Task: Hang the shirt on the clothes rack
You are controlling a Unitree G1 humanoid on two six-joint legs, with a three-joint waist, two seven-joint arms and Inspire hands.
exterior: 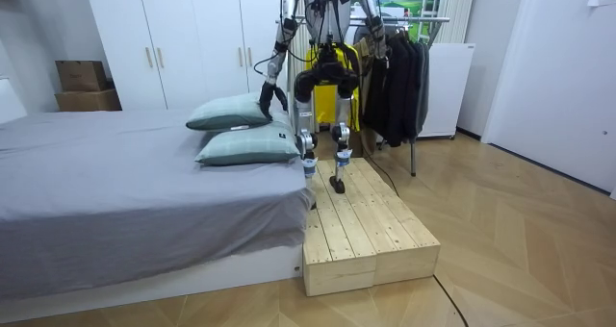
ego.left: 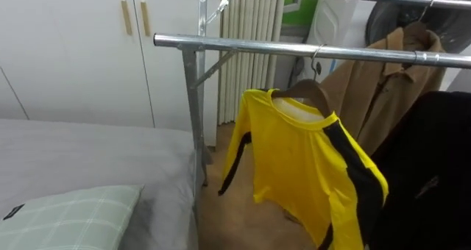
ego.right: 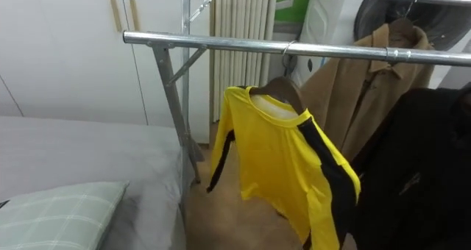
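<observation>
The yellow shirt [ego.left: 302, 162] already hung on its hanger [ego.left: 305, 93] from the rail [ego.left: 243, 45] beside a brown coat [ego.left: 383, 81], so the job looked done, and the fingers of the left hand [exterior: 267, 97], down by the pillows [exterior: 231, 113], were open.

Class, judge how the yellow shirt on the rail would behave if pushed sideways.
Likely floppy: the yellow shirt drapes in folds, sleeve dangling. Probably light; it would swing on its hanger. The hook might slide along the smooth rail.
</observation>
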